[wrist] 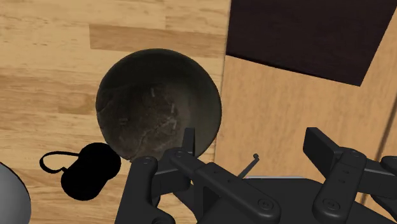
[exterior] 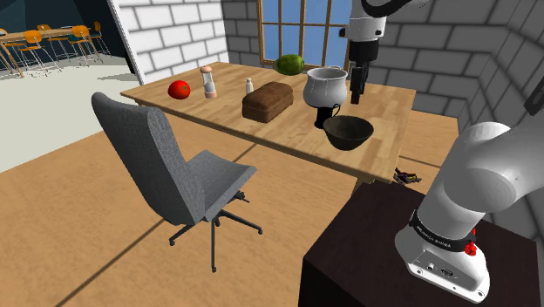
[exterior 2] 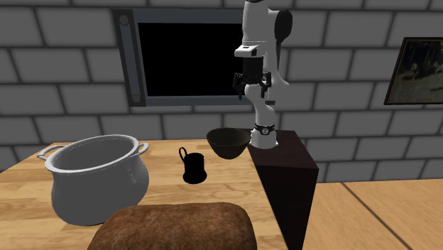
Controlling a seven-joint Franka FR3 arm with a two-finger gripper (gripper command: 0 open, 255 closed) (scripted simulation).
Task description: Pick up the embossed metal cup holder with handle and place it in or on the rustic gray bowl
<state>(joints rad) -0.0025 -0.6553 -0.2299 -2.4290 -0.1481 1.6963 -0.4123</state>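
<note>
The cup holder (exterior: 327, 115) is drawn all black, a small cup with a loop handle, and stands upright on the wooden table (exterior: 261, 131). It is also in the second exterior view (exterior 2: 193, 167) and the wrist view (wrist: 91, 170). Right beside it sits the dark bowl (exterior: 349, 133) (exterior 2: 227, 142) (wrist: 159, 108), with nothing inside. My black gripper (exterior: 357, 85) (exterior 2: 253, 87) (wrist: 251, 149) hangs high above the table edge near the bowl. Its fingers (wrist: 188, 145) stand apart with nothing between them, so it is open.
A large grey pot (exterior: 326, 85) stands just behind the cup holder. A brown loaf (exterior: 267, 101), a watermelon (exterior: 290, 64), a shaker (exterior: 248, 85), a pepper mill (exterior: 207, 81) and a tomato (exterior: 180, 89) share the table. A grey office chair (exterior: 166, 166) stands at the table's near side.
</note>
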